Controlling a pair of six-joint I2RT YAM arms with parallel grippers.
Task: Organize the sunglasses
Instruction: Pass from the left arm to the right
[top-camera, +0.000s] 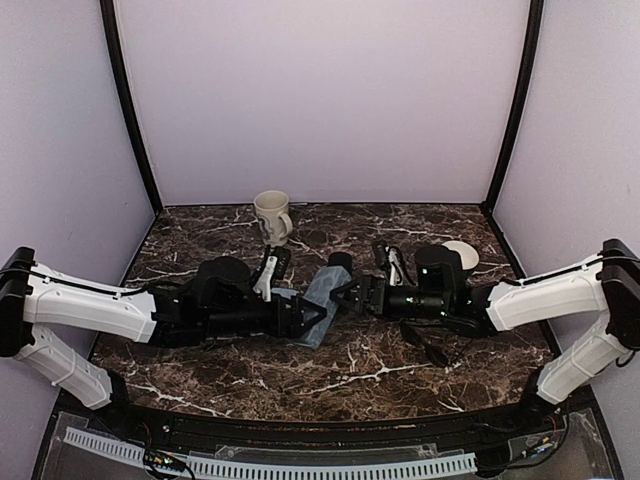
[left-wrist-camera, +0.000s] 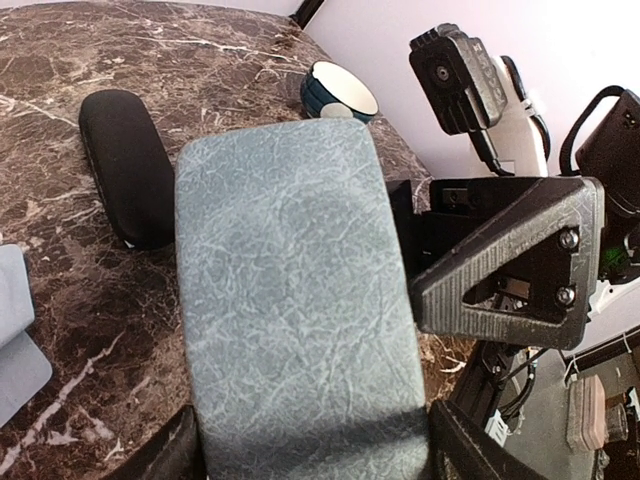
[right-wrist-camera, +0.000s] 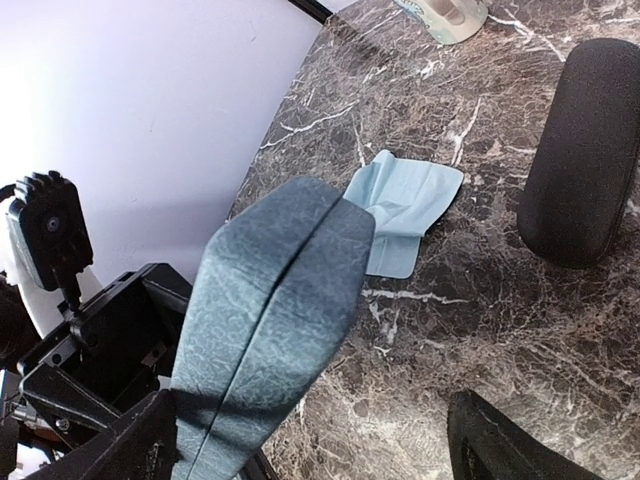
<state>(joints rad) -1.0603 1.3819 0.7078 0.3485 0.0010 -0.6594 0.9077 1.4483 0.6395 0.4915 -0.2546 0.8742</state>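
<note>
Step in hand: opening the grey-blue case (left-wrist-camera: 290, 300). My left hand (left-wrist-camera: 315, 452) pinches it, tilted above the table (top-camera: 400, 365). My right hand (right-wrist-camera: 325, 442) is spread wide at its seam end. Next, I guess: catch the lid edge and pry. I can't find the sunglasses. A dark loop (top-camera: 432, 348) right of the case could be a pair, too unclear.

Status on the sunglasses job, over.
Left gripper shut on grey-blue case. Right gripper open at its far end. Sunglasses not clearly visible. Black case, cloth nearby.
</note>
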